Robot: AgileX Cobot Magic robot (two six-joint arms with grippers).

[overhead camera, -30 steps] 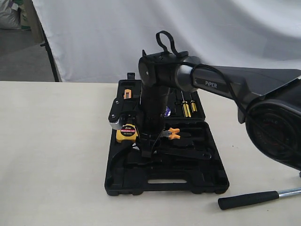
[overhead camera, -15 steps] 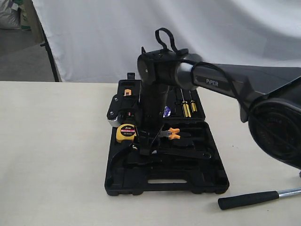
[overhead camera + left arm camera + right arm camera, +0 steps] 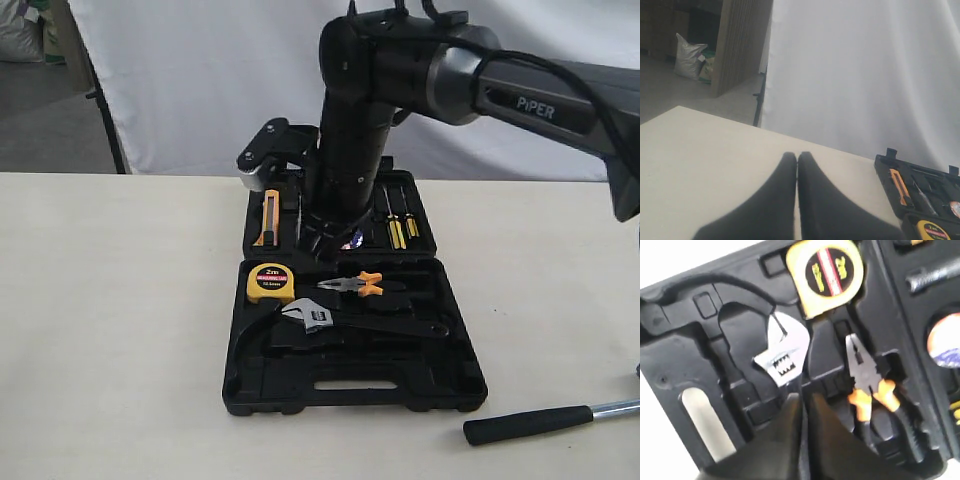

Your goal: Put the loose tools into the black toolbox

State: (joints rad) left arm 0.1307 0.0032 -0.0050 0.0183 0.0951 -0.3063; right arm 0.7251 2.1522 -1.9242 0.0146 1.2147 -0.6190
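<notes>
The black toolbox lies open on the table. The silver adjustable wrench rests in a recess of its near half, below the yellow tape measure. My right gripper hangs shut and empty above the case's hinge; in the right wrist view the right gripper is just above the wrench. The tape roll sits in the far half. The hammer's black handle lies on the table at the near right, its head out of frame. My left gripper is shut over bare table.
Orange-handled pliers lie beside the tape measure. An orange utility knife and yellow-handled screwdrivers fill the far half. A white backdrop hangs behind the table. The right arm stands tall over the case.
The right gripper let go of the wrench, which now lies in the near half of the toolbox. It then rose towards the far half and shut.
</notes>
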